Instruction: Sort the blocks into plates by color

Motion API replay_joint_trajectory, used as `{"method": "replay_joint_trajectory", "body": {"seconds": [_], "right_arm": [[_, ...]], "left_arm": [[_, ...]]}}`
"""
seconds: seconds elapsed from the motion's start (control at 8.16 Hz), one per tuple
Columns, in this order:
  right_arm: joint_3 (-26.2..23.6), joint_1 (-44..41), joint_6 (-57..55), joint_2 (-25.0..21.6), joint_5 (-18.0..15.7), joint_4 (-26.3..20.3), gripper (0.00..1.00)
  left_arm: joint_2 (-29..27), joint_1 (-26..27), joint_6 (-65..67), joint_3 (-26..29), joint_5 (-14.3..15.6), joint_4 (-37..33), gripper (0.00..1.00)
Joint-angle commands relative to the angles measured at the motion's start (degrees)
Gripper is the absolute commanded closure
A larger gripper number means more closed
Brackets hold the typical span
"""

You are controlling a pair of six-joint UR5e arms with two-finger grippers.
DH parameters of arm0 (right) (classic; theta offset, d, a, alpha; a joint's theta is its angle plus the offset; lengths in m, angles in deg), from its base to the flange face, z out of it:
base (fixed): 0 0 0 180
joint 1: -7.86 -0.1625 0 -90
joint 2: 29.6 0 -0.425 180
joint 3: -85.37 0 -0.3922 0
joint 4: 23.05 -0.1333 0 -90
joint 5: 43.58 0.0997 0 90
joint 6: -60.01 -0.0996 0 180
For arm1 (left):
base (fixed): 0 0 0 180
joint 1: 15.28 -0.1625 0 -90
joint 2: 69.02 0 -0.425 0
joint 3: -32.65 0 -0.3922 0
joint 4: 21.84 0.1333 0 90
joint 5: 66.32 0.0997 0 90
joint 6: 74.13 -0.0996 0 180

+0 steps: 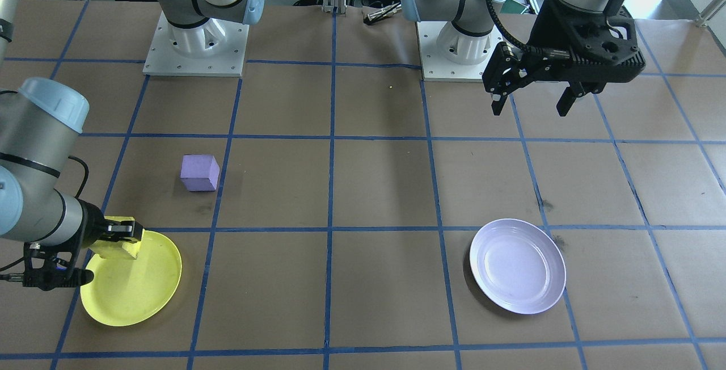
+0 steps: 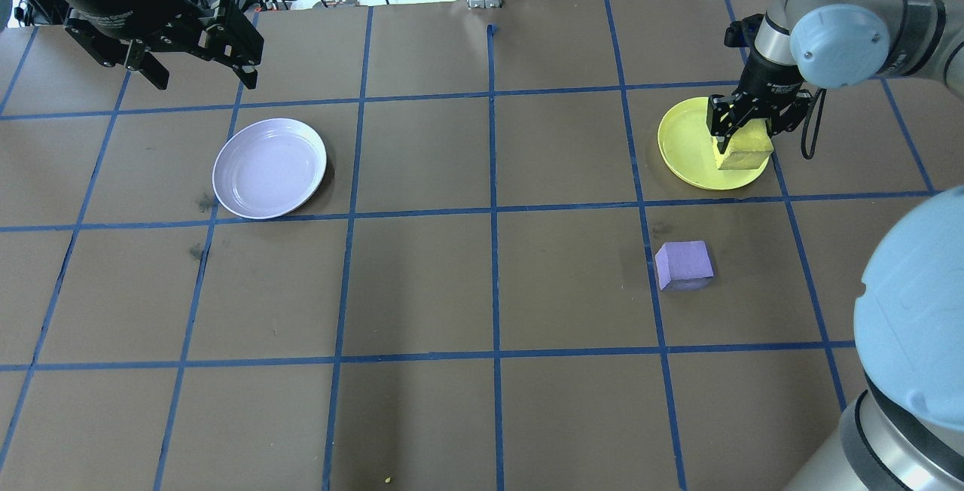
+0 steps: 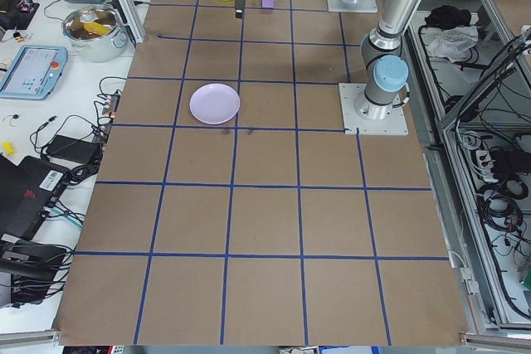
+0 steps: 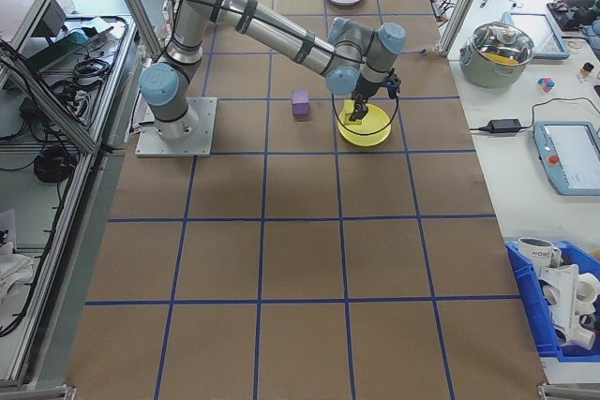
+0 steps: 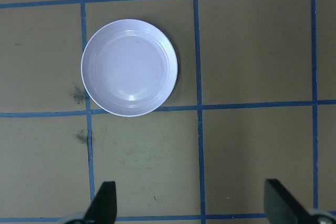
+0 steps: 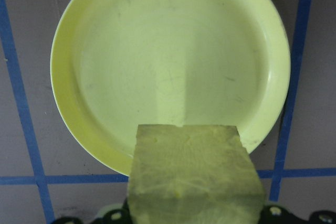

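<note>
Hovering over your yellow plate [image 2: 689,148], the right gripper [image 2: 742,138] clamps the yellow block [image 2: 744,152] above its near rim; you're mid-placement, so lower and release. Left gripper [image 2: 197,73] hangs wide open beyond the lavender plate [image 2: 269,167]; purple block [image 2: 684,265] waits on the table.

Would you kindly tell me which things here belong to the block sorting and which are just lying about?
Belongs to the job:
yellow block in the right claw
purple block
yellow plate
lavender plate

Just lying about:
metal pot
tablet
blue bin
</note>
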Motion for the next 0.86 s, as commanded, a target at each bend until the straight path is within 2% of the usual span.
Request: {"method": "replay_joint_trajectory", "body": {"seconds": [0.0,0.12,0.25,0.37,0.49,0.61,0.74], "right_arm": [[5.3,-0.6,-0.1,5.4,1.5,0.2,0.65],[5.4,-0.7,-0.1,5.7,1.8,0.3,0.65],[5.4,-0.8,-0.1,6.3,1.9,1.2,0.61],[5.3,-0.8,0.0,6.3,1.9,1.5,0.29],[5.1,-0.8,0.1,6.0,1.9,1.5,0.15],[5.1,-0.8,0.0,5.6,2.0,1.5,0.10],[5.2,-0.8,0.0,4.7,2.0,1.2,0.10]], "left_arm": [[0.1,0.0,0.0,0.0,0.0,-0.1,0.00],[0.0,0.0,-0.1,0.0,0.0,-0.3,0.00],[0.5,0.0,-0.1,0.0,0.1,-0.4,0.00],[0.7,0.0,-0.1,0.0,-0.1,-0.3,0.00],[0.0,0.0,0.0,0.0,-0.2,0.2,0.00],[-0.2,0.0,0.0,0.0,-0.2,0.2,0.00],[0.4,0.0,-0.1,0.0,0.0,0.2,0.00]]}}
